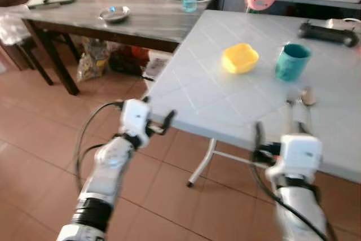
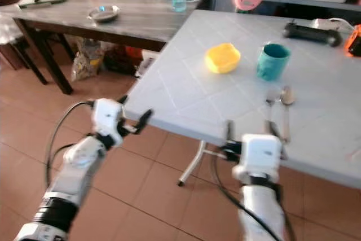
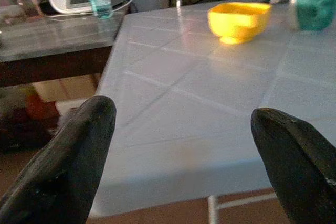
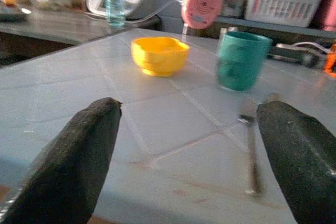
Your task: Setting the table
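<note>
While the yellow bowl, a squat glossy thing with wavy rounded corners, and the smooth teal cup already stand side by side mid-table, the metal fork and spoon lie just nearer the edge, so the setting looks partly laid. Both the left gripper and right gripper hover spread and empty at the white tiled table front edge.

White table: bowl, cup, cutlery.
</note>
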